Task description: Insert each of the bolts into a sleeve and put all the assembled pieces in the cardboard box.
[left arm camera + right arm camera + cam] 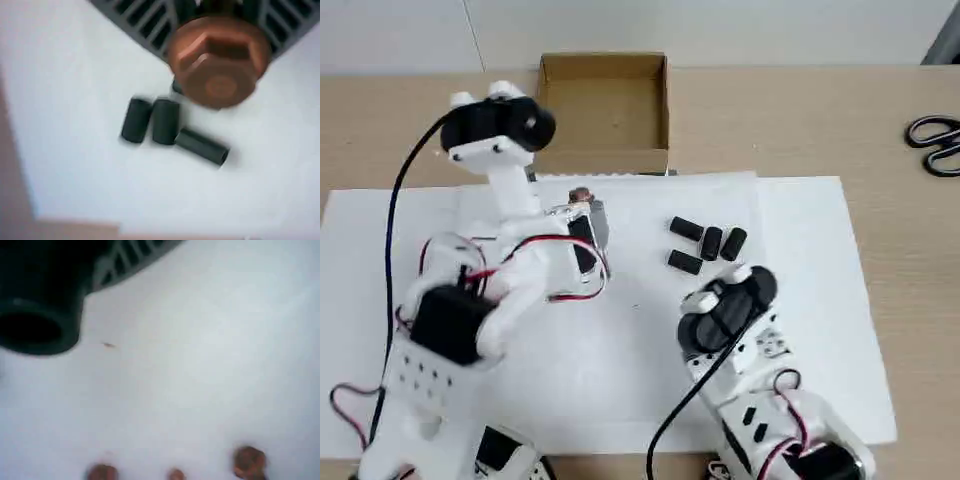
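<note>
Spreading under both arms, the tabletop (880, 110) carries a white sheet (800, 330) whose middle and near edge give you open room for mating the parts. The box (605, 150) stands just past the sheet's far edge, top open. Its floor looks bare in the high view, so no assembled piece appears to be in it yet.

Your left tool (582, 215) hangs over the sheet just in front of the box, clamped on a bolt (217, 60) whose head faces the wrist camera. Your right tool (60, 285) sits over the sheet's right half, closed around a sleeve (35, 327) whose bore opens toward the lens. Bolt and sleeve are well apart, so the first insertion looks not yet made.

Scissors (935, 145) lie at the tabletop's right edge, well apart from the work. Four loose sleeves (711, 242) cluster on the sheet between the two tools, near the right arm. Mind that cluster if you swing inward. Three loose bolts (249, 460) show on the sheet in the right wrist view, well apart from the held sleeve.

By this reading nearly all the task is left: every pairing, then every drop into the box. The box's near wall is the closest edge to your left tool, and lifting over it calls for care. The sheet's centre is the freest place to bring bolt and sleeve together.
</note>
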`<action>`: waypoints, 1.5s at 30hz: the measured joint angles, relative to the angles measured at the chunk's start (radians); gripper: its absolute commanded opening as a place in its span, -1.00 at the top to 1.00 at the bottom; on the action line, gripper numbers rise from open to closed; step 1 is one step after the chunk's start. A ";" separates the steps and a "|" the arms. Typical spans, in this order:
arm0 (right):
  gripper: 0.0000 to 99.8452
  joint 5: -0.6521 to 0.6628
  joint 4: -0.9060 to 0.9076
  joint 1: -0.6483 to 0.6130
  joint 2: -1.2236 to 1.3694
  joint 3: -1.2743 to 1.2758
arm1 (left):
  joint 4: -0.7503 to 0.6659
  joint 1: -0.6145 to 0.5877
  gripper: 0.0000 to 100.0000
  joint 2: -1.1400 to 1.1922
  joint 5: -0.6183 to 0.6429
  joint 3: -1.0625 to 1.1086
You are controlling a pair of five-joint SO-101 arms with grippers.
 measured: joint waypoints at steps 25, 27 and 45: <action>1.00 -0.187 -0.196 -0.196 -0.009 0.150 | -0.537 0.098 0.99 -0.930 0.080 0.907; 1.00 -0.187 -0.196 -0.196 -0.008 0.152 | -0.537 0.103 0.99 -0.939 0.080 0.907; 1.00 -0.187 -0.222 -0.239 -0.009 0.170 | -0.512 0.170 0.99 -0.942 0.080 0.910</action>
